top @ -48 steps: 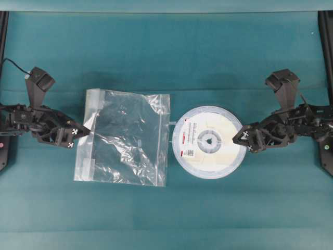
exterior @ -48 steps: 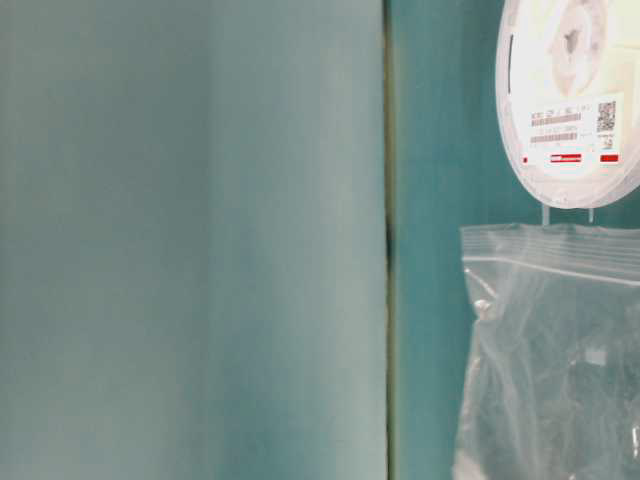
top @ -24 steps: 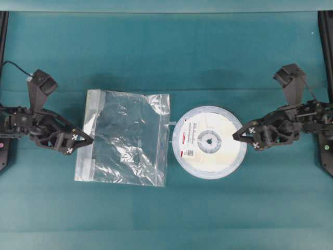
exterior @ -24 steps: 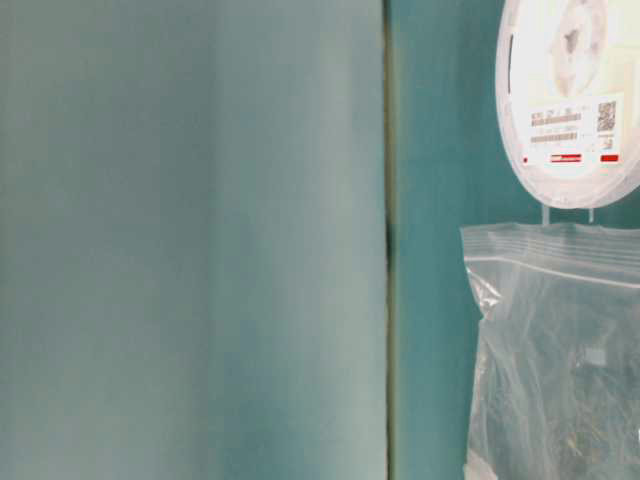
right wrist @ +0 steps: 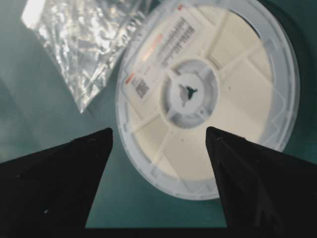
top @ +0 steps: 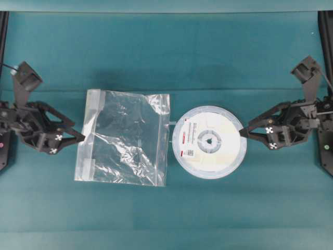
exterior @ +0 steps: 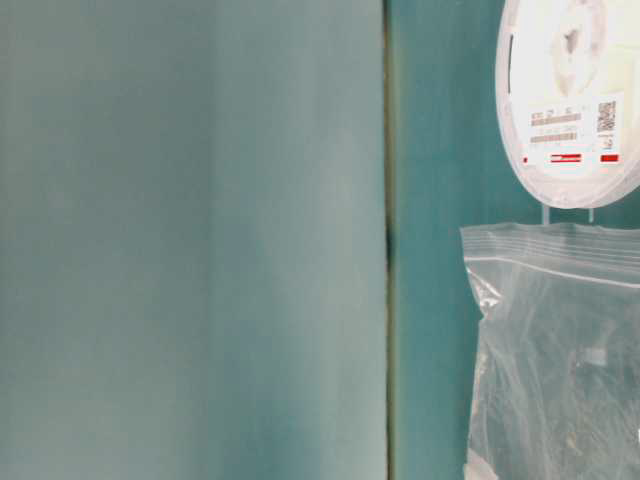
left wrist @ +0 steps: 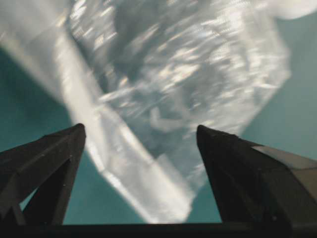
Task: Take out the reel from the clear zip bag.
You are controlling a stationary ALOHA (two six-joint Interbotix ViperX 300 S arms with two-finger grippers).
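While the reel lies flat on the teal table, outside and just right of the clear zip bag, apparently empty, both the left gripper and right gripper stand spread, holding nothing.

Teal table, the clear zip bag beside the reel.

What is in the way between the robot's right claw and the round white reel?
Nothing visible. The right gripper is open at the reel's right edge, with only bare teal mat around. The clear zip bag lies empty on the reel's other side.
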